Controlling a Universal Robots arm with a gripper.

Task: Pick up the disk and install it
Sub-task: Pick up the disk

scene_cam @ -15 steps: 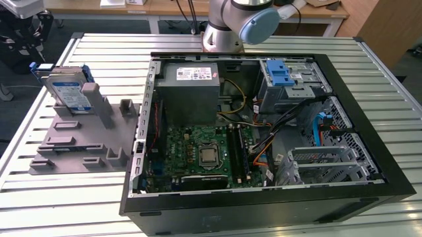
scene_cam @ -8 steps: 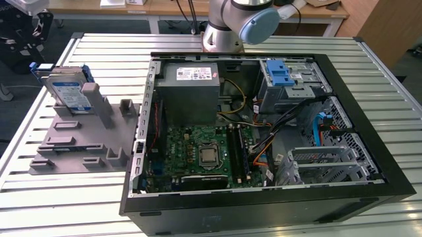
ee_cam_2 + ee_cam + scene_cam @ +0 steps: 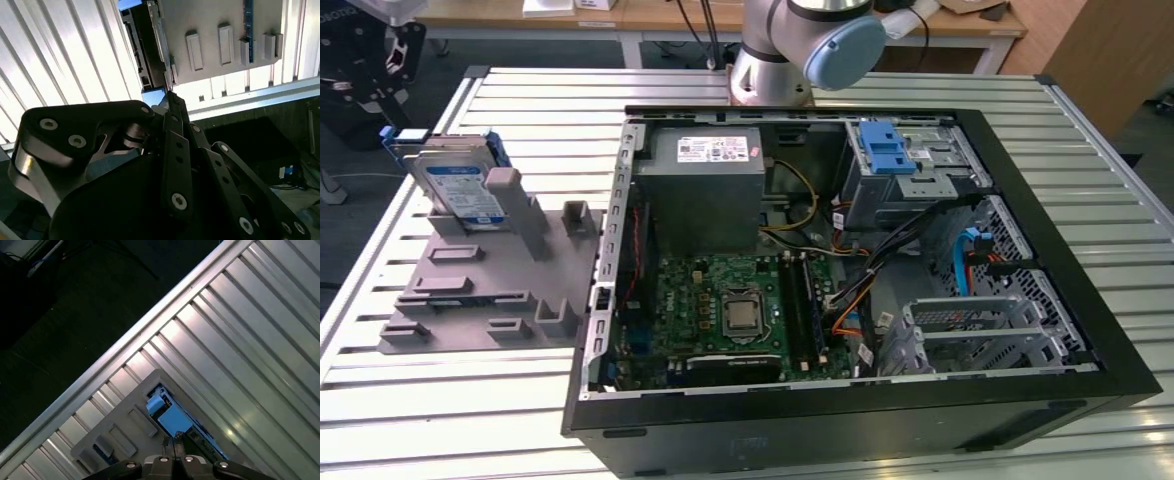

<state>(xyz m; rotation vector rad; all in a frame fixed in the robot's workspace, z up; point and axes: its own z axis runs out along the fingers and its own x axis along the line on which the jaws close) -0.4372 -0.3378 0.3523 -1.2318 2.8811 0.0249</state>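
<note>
The disk (image 3: 460,190) is stood on edge, slightly tilted, in a slot of a grey stand (image 3: 454,300) at the exterior view's left of an open computer case (image 3: 1071,230). Inside the case a grey power supply (image 3: 707,190), a green motherboard (image 3: 720,310) and a drive cage (image 3: 921,175) with a blue latch (image 3: 887,150) are seen. The disk is silver, with a white-and-blue label and a blue frame. The tool (image 3: 174,441) is seen pinched narrow, holding nothing, over the stand near the disk's top edge. Everything is carried by a slatted metal table (image 3: 534,110).
</note>
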